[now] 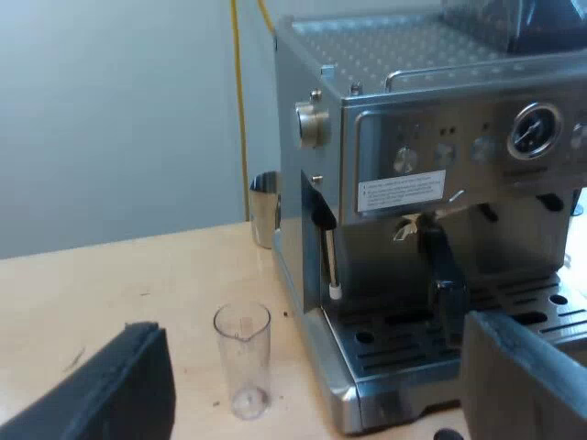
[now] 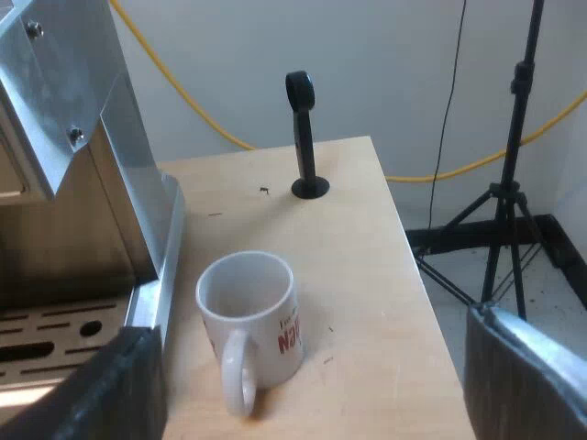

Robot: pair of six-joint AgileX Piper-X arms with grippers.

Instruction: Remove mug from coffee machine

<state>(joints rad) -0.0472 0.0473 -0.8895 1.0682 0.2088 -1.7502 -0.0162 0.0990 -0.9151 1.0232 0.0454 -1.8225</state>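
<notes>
Saw white mug point(image 2: 249, 316) upright on the table point(image 2: 367, 238), just beside espresso machine point(image 2: 83, 211), its handle toward right gripper point(image 2: 316, 376); held those fingers spread wide, empty; held left gripper point(image 1: 321, 367) likewise released, near measuring glass point(image 1: 243, 357) standing by the machine's front corner.

One mug point(image 2: 252, 316), one machine point(image 1: 440, 119), one glass point(image 1: 243, 357)
</notes>
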